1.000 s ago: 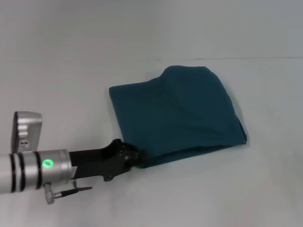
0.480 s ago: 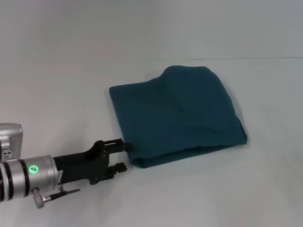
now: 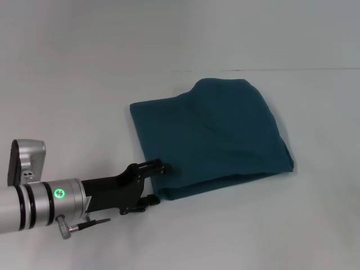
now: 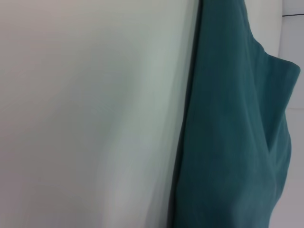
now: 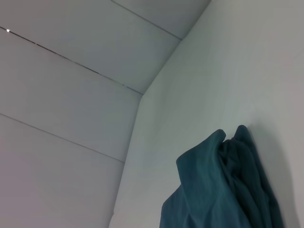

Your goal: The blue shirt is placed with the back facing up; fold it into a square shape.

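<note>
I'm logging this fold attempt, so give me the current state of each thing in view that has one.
blue shirt: folded into a rough square, lying flat on the table, plain side up, no print showing.
left pincer: open, fingers straddling the shirt's near-left corner, holding nothing.
right pincer: not in view.

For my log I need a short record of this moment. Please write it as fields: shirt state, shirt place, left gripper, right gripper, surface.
shirt state: the blue shirt is folded into a compact, roughly square bundle, plain side up
shirt place: lying flat, right of centre in the head view
left gripper: the left gripper is open at the shirt's near left corner, one finger over the cloth edge
right gripper: not in view
surface: white table
</note>
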Controlling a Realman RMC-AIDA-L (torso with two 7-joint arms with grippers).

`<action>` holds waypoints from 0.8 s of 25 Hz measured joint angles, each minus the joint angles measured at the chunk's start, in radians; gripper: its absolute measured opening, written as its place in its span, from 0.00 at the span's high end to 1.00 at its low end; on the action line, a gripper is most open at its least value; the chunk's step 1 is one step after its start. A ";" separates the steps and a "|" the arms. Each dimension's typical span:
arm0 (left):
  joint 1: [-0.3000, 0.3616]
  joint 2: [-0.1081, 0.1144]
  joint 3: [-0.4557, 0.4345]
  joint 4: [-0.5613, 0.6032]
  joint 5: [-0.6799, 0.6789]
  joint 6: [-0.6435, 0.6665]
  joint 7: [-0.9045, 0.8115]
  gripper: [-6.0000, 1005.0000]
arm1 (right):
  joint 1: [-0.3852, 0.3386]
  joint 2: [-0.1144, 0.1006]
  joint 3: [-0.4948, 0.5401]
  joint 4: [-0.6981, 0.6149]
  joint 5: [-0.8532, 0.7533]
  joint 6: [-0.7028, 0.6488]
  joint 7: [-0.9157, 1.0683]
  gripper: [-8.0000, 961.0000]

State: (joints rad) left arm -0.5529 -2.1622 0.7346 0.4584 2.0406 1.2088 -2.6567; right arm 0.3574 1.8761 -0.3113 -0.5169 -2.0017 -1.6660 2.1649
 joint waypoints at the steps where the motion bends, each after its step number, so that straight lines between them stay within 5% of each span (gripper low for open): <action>1: -0.004 0.000 0.000 -0.005 0.000 -0.005 -0.003 0.07 | 0.000 0.000 0.000 0.000 0.000 0.000 0.000 0.14; 14: -0.008 -0.002 0.002 -0.009 -0.002 -0.019 0.009 0.26 | -0.003 0.000 0.000 0.002 0.000 0.000 -0.001 0.14; 20: -0.007 -0.002 0.001 -0.005 -0.004 -0.006 0.008 0.53 | -0.003 0.000 0.002 0.002 0.000 0.000 -0.001 0.14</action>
State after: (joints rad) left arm -0.5603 -2.1645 0.7357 0.4530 2.0370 1.2024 -2.6487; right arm 0.3543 1.8760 -0.3098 -0.5154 -2.0018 -1.6659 2.1644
